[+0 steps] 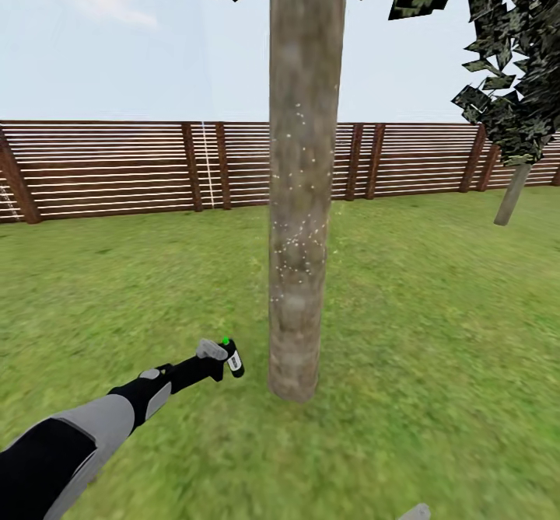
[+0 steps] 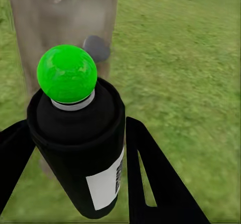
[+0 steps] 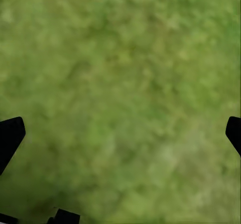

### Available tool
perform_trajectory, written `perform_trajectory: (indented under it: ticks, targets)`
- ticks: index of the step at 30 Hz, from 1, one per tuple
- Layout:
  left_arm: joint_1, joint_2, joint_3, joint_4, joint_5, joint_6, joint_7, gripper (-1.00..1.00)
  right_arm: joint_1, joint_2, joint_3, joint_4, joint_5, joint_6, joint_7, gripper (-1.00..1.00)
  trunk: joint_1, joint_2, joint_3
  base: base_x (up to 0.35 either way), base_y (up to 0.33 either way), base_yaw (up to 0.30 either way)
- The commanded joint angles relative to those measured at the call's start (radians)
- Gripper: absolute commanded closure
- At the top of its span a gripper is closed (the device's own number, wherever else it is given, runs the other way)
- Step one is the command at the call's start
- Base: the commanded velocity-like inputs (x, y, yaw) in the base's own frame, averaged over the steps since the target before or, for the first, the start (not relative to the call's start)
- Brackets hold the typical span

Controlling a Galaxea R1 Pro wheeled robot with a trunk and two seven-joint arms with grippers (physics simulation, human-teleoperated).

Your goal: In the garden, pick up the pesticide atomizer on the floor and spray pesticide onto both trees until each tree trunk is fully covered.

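Right now my left fingers (image 2: 75, 158) are clenched on the pesticide atomizer (image 2: 80, 148), one finger on each side of its dark body, with the green cap (image 2: 67, 73) at the top end pointing up. The can's long axis runs across the line of my left forearm, beside the low part of the tree trunk, near but not touching, and pale specks already dot the bark higher up. My right fingers (image 3: 120, 133) hang released and spread over the grass (image 3: 125, 73), so the left arm is clearly the nearer one for spraying.
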Motion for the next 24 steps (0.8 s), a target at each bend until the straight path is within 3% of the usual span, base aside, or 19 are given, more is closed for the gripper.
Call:
perform_trajectory:
  ticks: [1, 12, 14, 16, 18, 24]
  targets:
    - [0.000, 0.000, 0.003, 0.000, 0.000, 0.000, 0.000, 1.00, 0.000, 0.001, 0.000, 0.000, 0.000, 0.000, 0.000, -1.00, 0.000, 0.000, 0.000, 0.000, 0.314, 0.000]
    - [0.001, 0.000, 0.005, 0.000, 0.002, 0.002, 0.005, 1.00, 0.000, 0.006, -0.002, 0.001, 0.001, 0.004, 0.002, -1.00, 0.000, 0.000, 0.000, 0.000, 0.324, 0.000]
    - [0.000, -0.001, 0.003, -0.001, 0.002, 0.002, 0.049, 1.00, 0.000, 0.007, -0.002, 0.002, 0.000, 0.004, 0.003, -1.00, 0.000, 0.000, 0.000, 0.000, 0.326, 0.000]
    - [0.000, -0.005, 0.001, -0.001, 0.001, 0.001, 0.164, 1.00, 0.000, 0.008, -0.002, 0.003, -0.001, 0.006, 0.005, -1.00, 0.000, 0.000, 0.000, 0.000, 0.326, 0.000]
    - [0.000, -0.013, -0.001, -0.002, 0.001, 0.001, 0.225, 1.00, 0.001, 0.010, -0.002, 0.003, -0.001, 0.006, 0.006, -1.00, 0.000, 0.000, 0.000, 0.000, 0.326, 0.000]
    - [0.000, -0.036, 0.000, -0.001, -0.001, 0.003, 0.257, 1.00, 0.014, 0.011, -0.002, 0.003, 0.000, 0.003, 0.005, -1.00, 0.000, 0.000, 0.000, 0.026, 0.326, 0.000]
